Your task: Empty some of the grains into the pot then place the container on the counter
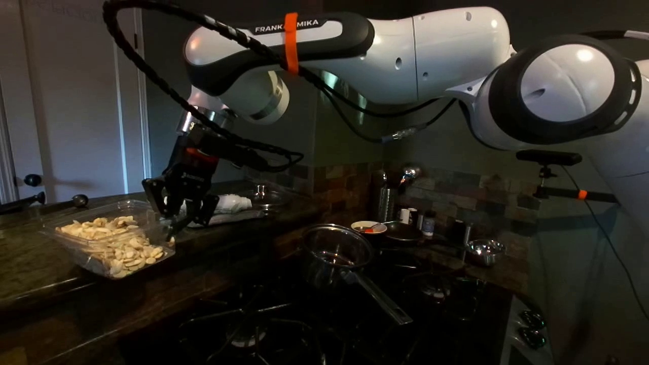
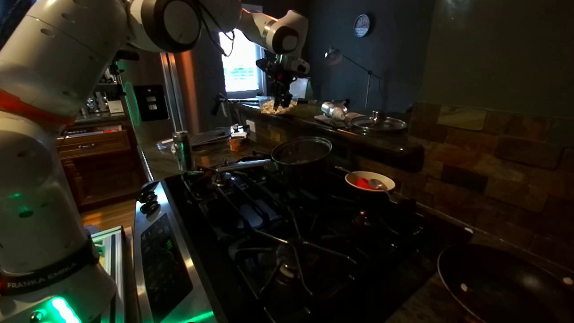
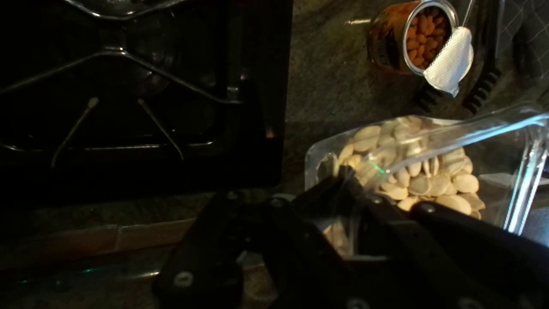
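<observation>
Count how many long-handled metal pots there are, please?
1: the steel pot, on the black stovetop in both exterior views. More may hide in the dark areas.

2 exterior views across the stovetop, sharing pot and container, wrist view close, looking down

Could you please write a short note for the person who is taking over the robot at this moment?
Gripper: appears closed on a wall of the container.
Container: at the edge of the raised counter, with grains inside; I cannot tell whether its base rests there.
Pot: on the stovetop; no grains visible in it, though its inside is dark.
Done: the grip on the container and the pour into the pot, it seems.
Left: place the container on the counter.
</observation>
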